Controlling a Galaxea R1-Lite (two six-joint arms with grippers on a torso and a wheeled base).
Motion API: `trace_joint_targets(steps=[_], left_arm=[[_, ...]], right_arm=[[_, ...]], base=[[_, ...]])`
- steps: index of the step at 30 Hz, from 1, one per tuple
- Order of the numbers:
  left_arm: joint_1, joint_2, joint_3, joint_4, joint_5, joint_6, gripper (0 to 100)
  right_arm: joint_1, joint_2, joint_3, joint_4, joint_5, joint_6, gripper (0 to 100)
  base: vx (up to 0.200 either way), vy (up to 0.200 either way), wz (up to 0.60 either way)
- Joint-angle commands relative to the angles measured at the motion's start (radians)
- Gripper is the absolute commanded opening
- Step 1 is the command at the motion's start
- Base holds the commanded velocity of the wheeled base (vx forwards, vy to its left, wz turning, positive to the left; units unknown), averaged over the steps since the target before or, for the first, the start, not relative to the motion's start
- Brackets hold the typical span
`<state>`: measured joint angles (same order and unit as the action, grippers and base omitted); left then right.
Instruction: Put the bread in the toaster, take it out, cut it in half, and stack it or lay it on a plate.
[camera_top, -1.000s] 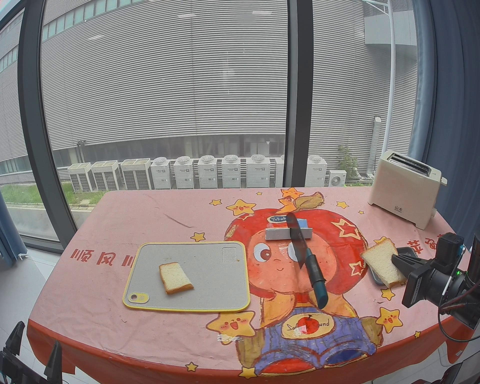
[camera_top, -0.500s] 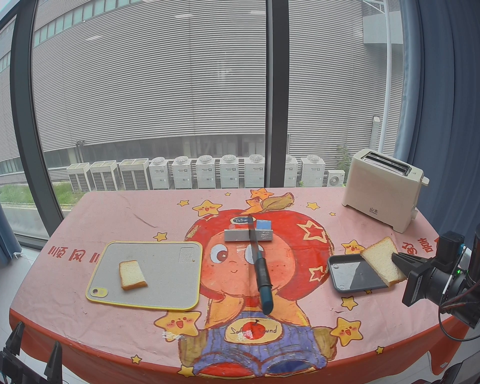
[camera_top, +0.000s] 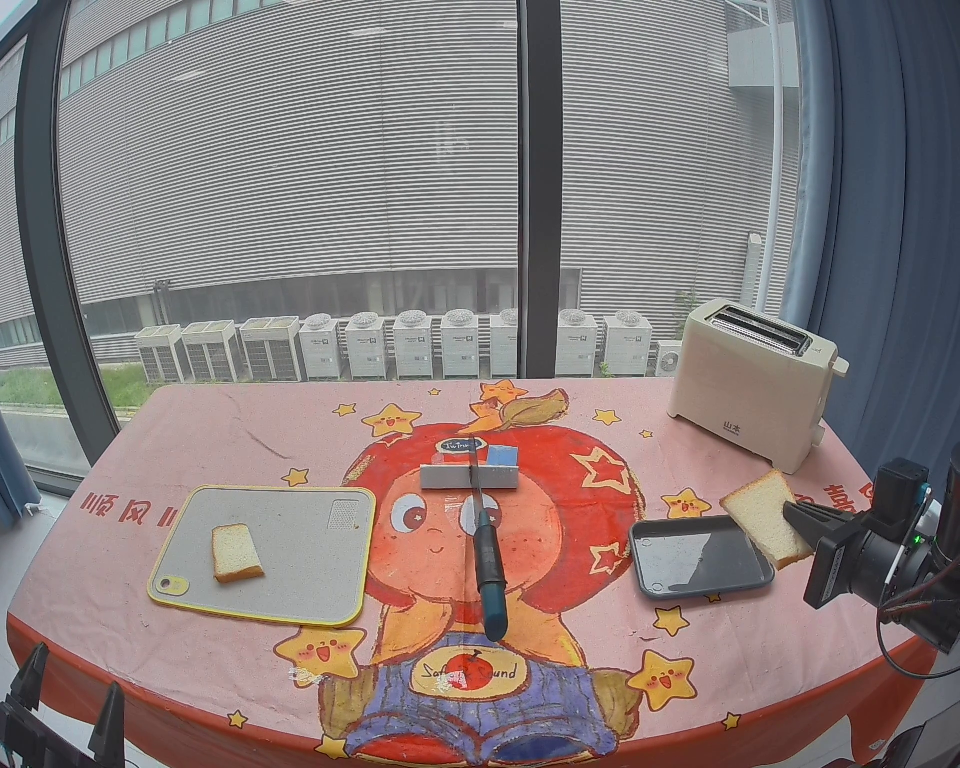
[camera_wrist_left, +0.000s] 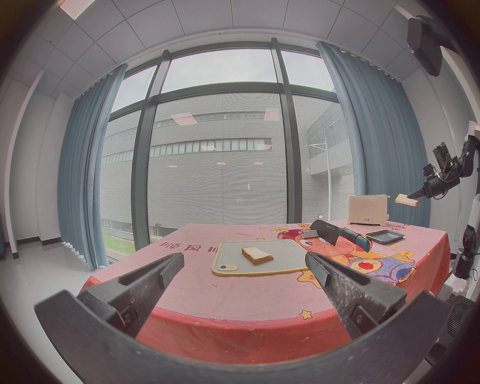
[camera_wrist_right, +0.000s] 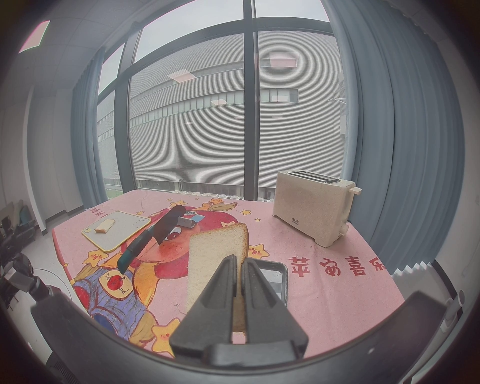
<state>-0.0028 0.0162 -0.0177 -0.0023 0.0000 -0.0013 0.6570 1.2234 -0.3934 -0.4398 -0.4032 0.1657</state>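
Pink tablecloth (camera_top: 250, 440), one bread slice (camera_top: 765, 515), one bread piece (camera_top: 237, 553), one toaster (camera_top: 750, 385)

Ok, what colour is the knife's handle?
Dark teal; the knife handle shows best in the head view.

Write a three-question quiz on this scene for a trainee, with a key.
1. True or false: the right gripper is shut on the slice of white bread.
2. What lies on the grey cutting board with a yellow rim? A) a small piece of bread B) a teal-handled knife C) a dark metal tray
3. Fill in: the left gripper is ____ (open or shut).
Key: 1 true; 2 A; 3 open.
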Motion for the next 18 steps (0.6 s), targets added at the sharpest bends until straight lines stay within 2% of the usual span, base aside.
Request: trace_joint_targets(steps=[1,11,13,15,18], left_arm=[[0.0,-0.016,0.018,-0.001,0.0,0.0,100],[0.0,-0.016,0.018,-0.001,0.0,0.0,100],[0.0,-0.016,0.018,-0.001,0.0,0.0,100],[0.0,-0.016,0.018,-0.001,0.0,0.0,100],[0.0,-0.016,0.018,-0.001,0.0,0.0,100]], right_arm=[[0.001,0.007,-0.012,0.0,0.0,0.005,0],[-0.013,0.013,-0.047,0.003,-0.003,0.012,0],[-0.013,0.024,-0.079,0.012,-0.005,0.031,0],[-0.013,0.064,-0.131,0.015,-0.006,0.072,0],[-0.014,0.113,-0.205,0.018,-0.013,0.09,0]], base=[[0.0,0.0,0.0],[0.0,0.0,0.0],[0.0,0.0,0.0],[0.0,0.0,0.0],[0.0,0.0,0.0]])
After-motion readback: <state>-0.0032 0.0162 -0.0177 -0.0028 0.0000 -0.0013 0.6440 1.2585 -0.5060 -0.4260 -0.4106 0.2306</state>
